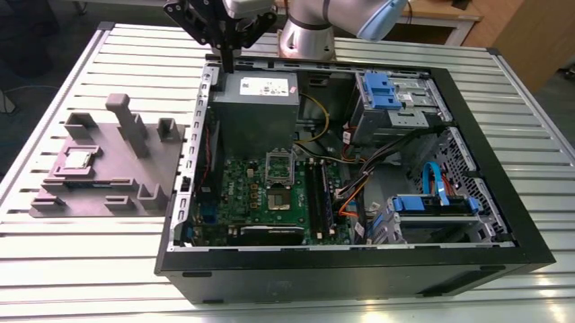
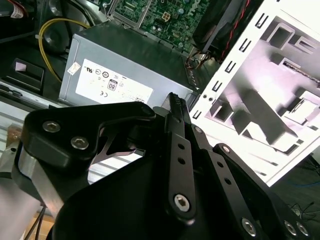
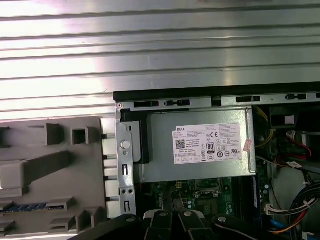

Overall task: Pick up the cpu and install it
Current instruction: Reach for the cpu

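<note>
Slatted metal table [image 1: 72, 269] is carrying an open case [image 1: 341, 272] and, by the exterior view's left edge, a tray [image 1: 117, 176]. Gripper [image 1: 223, 66] is hovering over the case's far rim, fingers pinched together, empty. Cpu [image 1: 79, 159] is lying on the tray, not yet picked up.

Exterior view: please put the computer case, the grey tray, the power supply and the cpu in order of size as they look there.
Largest to smallest:
1. computer case
2. grey tray
3. power supply
4. cpu, lying on the tray

A white printed label [image 3: 210, 144] bearing certification marks stands on the grey power supply [image 3: 160, 167].
</note>
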Available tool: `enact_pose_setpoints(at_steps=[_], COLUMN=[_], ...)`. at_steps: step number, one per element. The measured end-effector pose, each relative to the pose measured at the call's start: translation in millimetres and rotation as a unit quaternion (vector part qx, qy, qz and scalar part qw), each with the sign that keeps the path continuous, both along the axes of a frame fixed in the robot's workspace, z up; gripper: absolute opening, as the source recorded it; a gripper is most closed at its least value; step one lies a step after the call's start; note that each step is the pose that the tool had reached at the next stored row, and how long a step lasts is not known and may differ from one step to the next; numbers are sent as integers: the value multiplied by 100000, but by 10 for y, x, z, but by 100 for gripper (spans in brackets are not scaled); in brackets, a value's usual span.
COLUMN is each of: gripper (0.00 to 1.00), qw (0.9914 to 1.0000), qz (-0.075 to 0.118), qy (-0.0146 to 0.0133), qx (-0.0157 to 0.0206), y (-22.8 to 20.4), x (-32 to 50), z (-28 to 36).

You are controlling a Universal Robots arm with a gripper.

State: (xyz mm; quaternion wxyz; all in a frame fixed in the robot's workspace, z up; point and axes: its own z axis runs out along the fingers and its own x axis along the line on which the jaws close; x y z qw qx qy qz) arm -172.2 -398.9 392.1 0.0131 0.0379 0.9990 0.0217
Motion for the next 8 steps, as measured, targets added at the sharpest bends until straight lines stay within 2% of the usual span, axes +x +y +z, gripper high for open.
enact_pose_setpoints(at_steps=[8], gripper=[11], qw=[100000], qz=[-1], qy=[-1], qx=[-1], y=[0], x=[-33], z=[-1])
